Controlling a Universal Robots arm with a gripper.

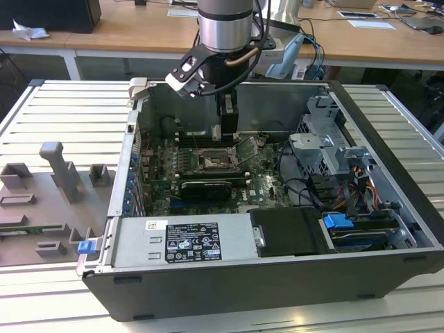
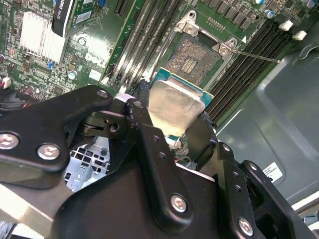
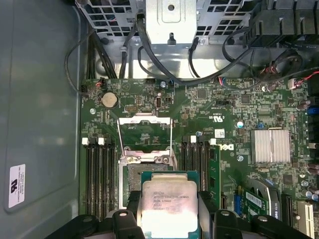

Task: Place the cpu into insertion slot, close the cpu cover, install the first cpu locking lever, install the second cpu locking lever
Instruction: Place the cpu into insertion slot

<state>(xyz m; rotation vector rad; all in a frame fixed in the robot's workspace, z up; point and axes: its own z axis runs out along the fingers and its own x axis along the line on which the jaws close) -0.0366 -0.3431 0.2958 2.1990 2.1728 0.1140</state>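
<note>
While hanging low inside the open computer case (image 1: 243, 291), grips the cpu (image 3: 169, 201) with the gripper (image 3: 169, 211), shut tight on two of its sides. Easy to see in both wrist views: a black finger (image 3: 207, 206) on each side, shiny top up, lying flat. Not down in the insertion slot (image 2: 192, 57) yet, by the look of the second wrist view. Seems to float a little above the green board (image 3: 224, 104), partly over the near end of the slot. Has that dark hole just ahead, mostly bare. Slightly longer from near to far than between the fingers, so a long side to mind, but lined up edge to edge with the slot, as far as can be told. Past the slot, the cpu cover (image 3: 144, 119) swung up and back on its hinge, well out of the way, leaving the hole open from above. On both sides, long black memory slots (image 3: 97, 174), close by but not touched. In the exterior view, right over the middle of the board, close above the slot. So: down and a bit ahead from the chip to the slot.
</note>
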